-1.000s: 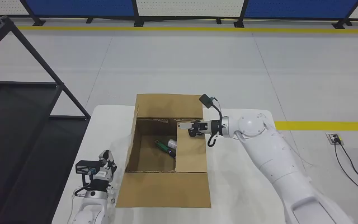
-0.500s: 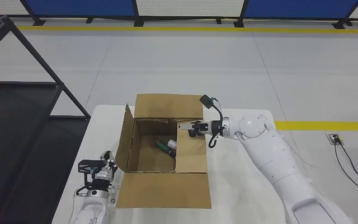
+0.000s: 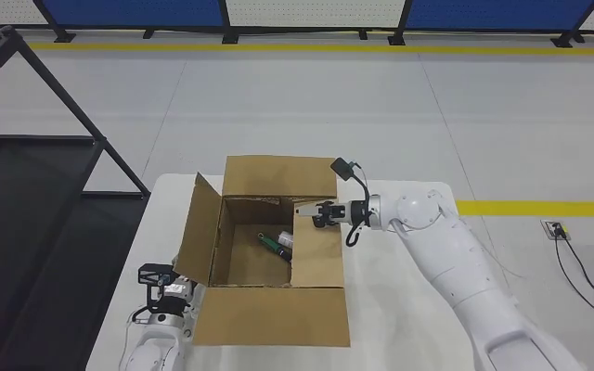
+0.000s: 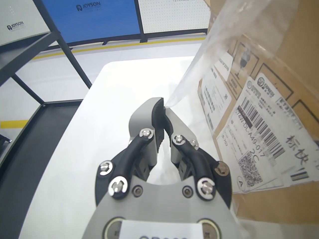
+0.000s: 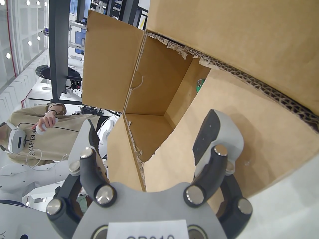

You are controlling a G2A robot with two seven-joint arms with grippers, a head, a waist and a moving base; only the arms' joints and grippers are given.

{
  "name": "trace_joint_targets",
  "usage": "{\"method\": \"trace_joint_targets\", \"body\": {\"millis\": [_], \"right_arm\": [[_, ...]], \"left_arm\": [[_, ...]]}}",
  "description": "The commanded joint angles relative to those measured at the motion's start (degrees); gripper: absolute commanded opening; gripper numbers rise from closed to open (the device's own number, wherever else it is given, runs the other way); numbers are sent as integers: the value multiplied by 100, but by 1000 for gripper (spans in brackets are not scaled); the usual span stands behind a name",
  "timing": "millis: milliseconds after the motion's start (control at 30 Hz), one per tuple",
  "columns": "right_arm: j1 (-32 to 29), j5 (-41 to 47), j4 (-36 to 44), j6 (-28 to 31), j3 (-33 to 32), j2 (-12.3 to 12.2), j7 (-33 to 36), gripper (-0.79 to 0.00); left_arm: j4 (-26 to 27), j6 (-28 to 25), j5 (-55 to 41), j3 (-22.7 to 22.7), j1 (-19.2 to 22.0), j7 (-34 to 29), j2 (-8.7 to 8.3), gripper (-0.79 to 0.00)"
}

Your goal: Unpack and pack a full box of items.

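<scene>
An open cardboard box (image 3: 278, 315) stands on the white table (image 3: 390, 306). Its left flap (image 3: 200, 227) stands raised and leans outward. A green item (image 3: 272, 243) and a small white one (image 3: 286, 239) lie at the bottom. My left gripper (image 4: 164, 109) sits low by the box's left front corner (image 3: 176, 287), shut on the end of a clear tape strip (image 4: 224, 33) that runs up to the box's labelled side (image 4: 261, 105). My right gripper (image 3: 320, 212) is open over the right flap (image 3: 318, 250), one finger (image 5: 211, 135) above the flap (image 5: 199, 125), the other past its edge.
A black metal shelf frame (image 3: 56, 185) stands just left of the table, close to my left arm. Bare tabletop lies to the right of the box and along the far left side (image 4: 119, 85).
The box's left flap has swung up and outward to the left. My left gripper has drawn back toward the table's front with the tape strip. The right gripper has hardly moved.
</scene>
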State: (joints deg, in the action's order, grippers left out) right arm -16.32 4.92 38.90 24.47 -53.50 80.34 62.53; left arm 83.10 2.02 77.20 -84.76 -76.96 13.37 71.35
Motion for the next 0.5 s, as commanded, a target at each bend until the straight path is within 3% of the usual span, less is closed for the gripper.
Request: {"method": "trace_joint_targets", "body": {"millis": [0,300,467], "right_arm": [[-14,-5,28,-13,-5,-6,-2,0],[-86,6,171,30,-35,-26,-46,0],[-150,93,409,-6,-73,-13,-373,0]], "left_arm": [[-24,1,36,23,18,-10,5,-785],[-101,67,143,39,75,16,21,-785],[163,90,107,35,-39,178,34,-785]]}}
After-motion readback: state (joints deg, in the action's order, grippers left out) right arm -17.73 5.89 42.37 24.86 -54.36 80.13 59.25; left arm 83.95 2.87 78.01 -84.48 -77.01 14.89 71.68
